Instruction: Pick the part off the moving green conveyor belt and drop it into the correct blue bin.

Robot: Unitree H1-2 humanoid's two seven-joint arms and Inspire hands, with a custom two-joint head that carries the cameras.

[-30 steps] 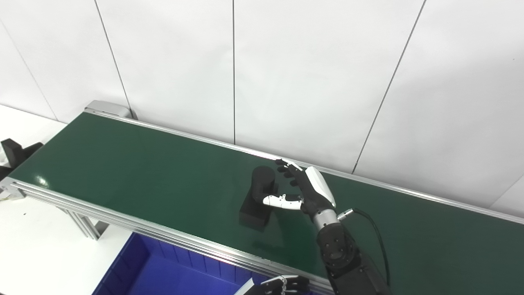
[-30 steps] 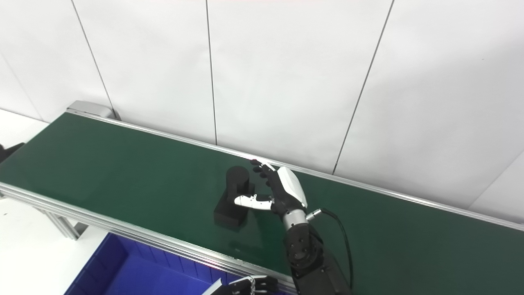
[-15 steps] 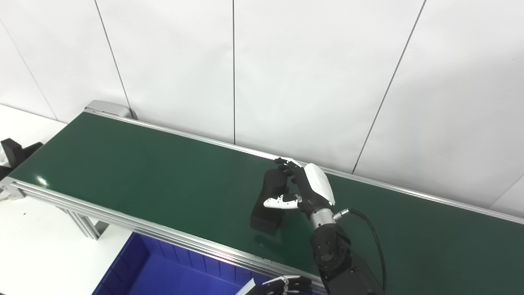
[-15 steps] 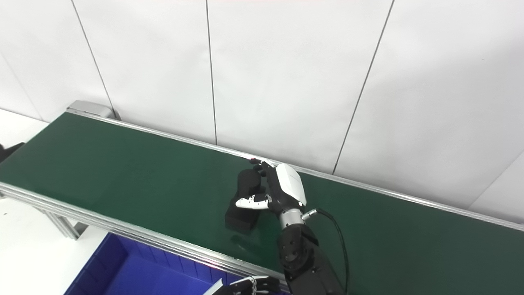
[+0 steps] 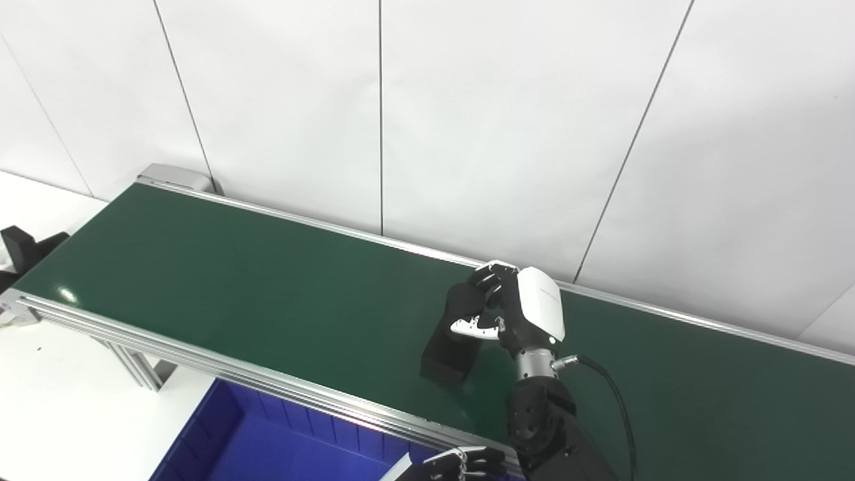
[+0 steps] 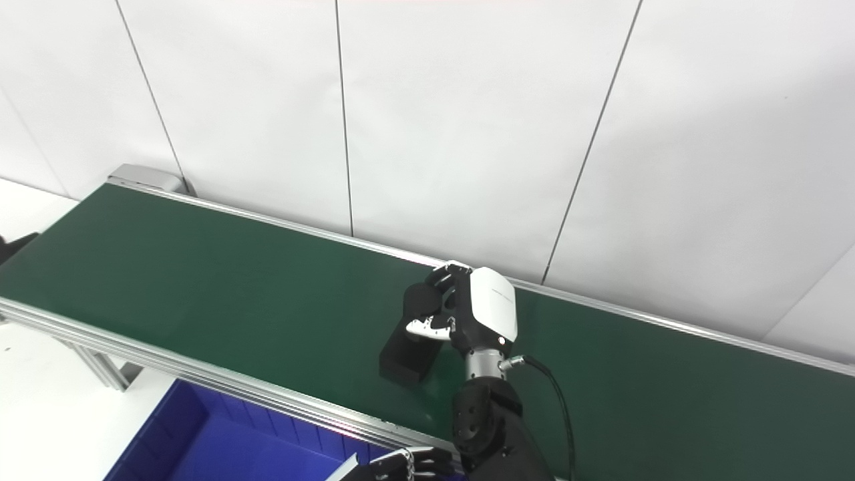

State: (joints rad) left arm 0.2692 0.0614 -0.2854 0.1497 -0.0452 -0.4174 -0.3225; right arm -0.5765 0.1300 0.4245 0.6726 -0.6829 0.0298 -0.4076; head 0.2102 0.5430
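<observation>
A black part [image 5: 446, 354], a square block with an upright cylinder [image 5: 461, 302] on top, sits on the green conveyor belt [image 5: 234, 280] near its front half. My right hand [image 5: 518, 310] is at the part's right side. Its fingers curl over the top of the cylinder and its thumb presses the front, so it is shut on the part [image 6: 405, 357]. The block's base looks to be on the belt still. Only the fingertips of my left hand [image 5: 461, 464] show at the bottom edge, below the belt's front rail.
A blue bin [image 5: 267, 441] stands below the belt's front rail [image 5: 200, 364] at the bottom left. A white wall runs close behind the belt. A black object [image 5: 23, 247] sits off the belt's left end on a white table.
The part has ridden to the right on the belt. My right hand has followed it and closed its fingers and thumb round the cylinder. The left hand has stayed low.
</observation>
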